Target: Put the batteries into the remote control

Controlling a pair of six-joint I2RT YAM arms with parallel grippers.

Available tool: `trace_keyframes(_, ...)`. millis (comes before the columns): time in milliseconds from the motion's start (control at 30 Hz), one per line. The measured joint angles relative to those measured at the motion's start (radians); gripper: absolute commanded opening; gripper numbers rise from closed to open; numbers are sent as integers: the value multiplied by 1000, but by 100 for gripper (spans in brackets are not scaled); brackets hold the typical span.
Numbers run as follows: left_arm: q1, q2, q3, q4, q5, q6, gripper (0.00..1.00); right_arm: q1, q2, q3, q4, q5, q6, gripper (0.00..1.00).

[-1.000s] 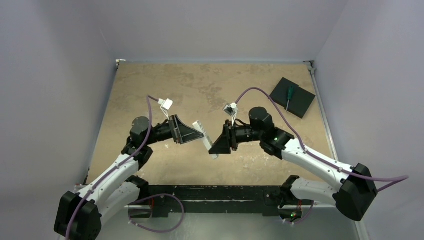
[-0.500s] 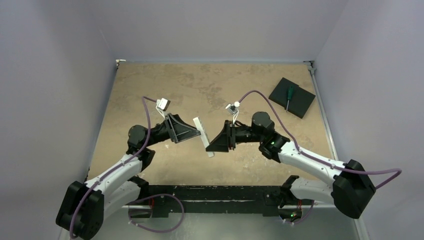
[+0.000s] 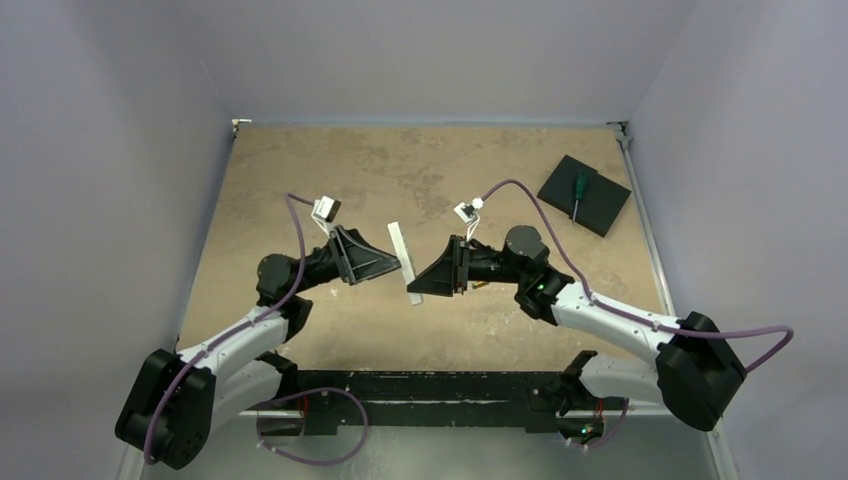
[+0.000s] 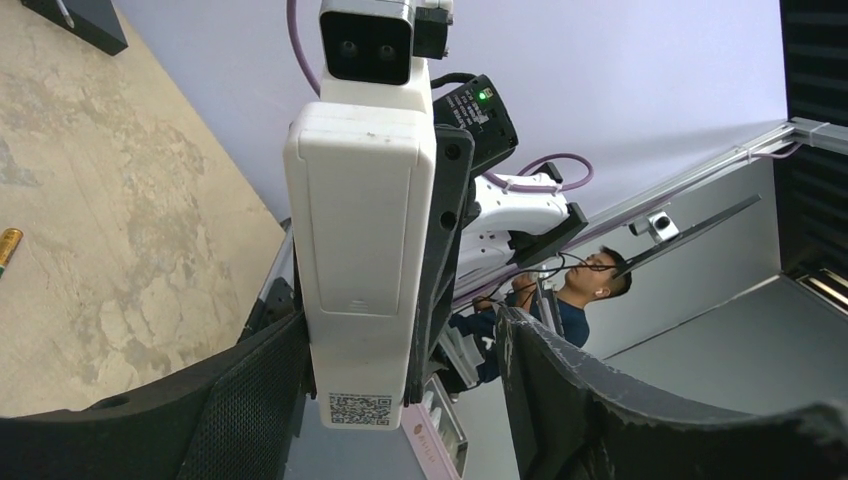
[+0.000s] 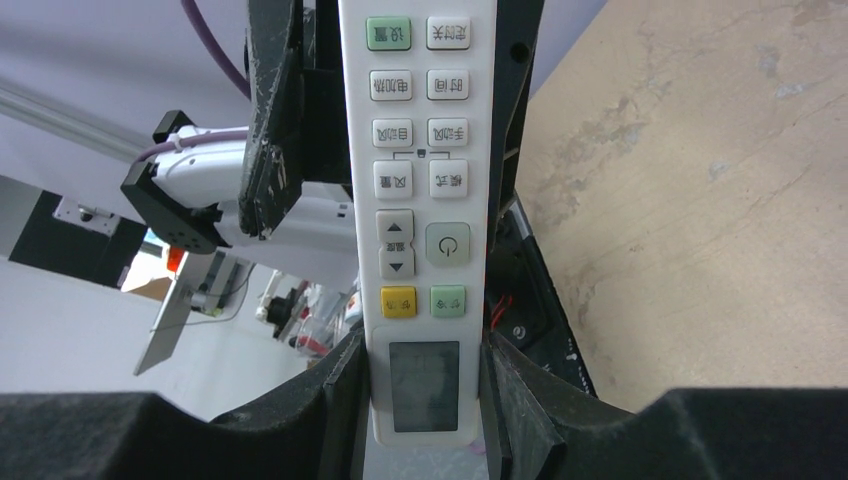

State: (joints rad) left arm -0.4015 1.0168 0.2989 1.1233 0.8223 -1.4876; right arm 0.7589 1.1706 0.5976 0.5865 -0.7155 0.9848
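Remote control, a slim white rectangular plastic one (image 3: 403, 260), is hanging in the middle of the top view, above the tan mottled table (image 3: 300, 170), running from upper to lower frame with a slight tilt. It is sitting between the two arms' black claws, which are facing each other from left and right.

The right gripper (image 3: 422, 280) is clamping the lower end of the remote. In the right wrist view its black fingers (image 5: 335, 400) are pressing against both long edges beside the small grey display, and the rows of buttons are facing that camera, reaching up to the top of the frame.

The left gripper (image 3: 385, 265) is standing partly open and straddling the same end from the other side. In the left wrist view the left-hand finger (image 4: 255, 400) is lying right against the remote's edge, while the right-hand finger (image 4: 570, 400) is standing clear of it with a visible gap, so this claw is not gripping anything. That camera is seeing the remote's plain back, with a long panel, a small notch and a QR sticker near the lower end.

A gold-orange cylindrical battery (image 4: 8, 247) is lying on the table at the left edge of the left wrist view, well apart from the remote.

At the upper right of the top view a green-handled screwdriver (image 3: 579, 187) is resting on a black square pad (image 3: 590, 205).
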Motion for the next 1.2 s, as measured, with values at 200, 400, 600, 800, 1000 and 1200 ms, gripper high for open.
trace_keyframes(200, 0, 24, -3, 5, -12, -2, 59, 0, 16, 0, 14, 29, 7, 0)
trace_keyframes(400, 0, 28, -4, 0, -31, 6, 57, 0, 21, -3, 29, 48, 19, 0)
trace_keyframes(600, -3, 42, -4, -4, -47, 10, 57, 1, 32, -11, 50, 64, 29, 0)
trace_keyframes(800, -5, 64, -4, -11, -53, 14, 58, 6, 56, -11, 58, 76, 30, 0)
trace_keyframes(1000, -7, 76, -4, -25, -56, 27, 45, 8, 67, -11, 62, 78, 30, 0)
trace_keyframes(1200, -10, 79, -4, -30, -61, 50, 0, 8, 68, -11, 66, 79, 43, 0)
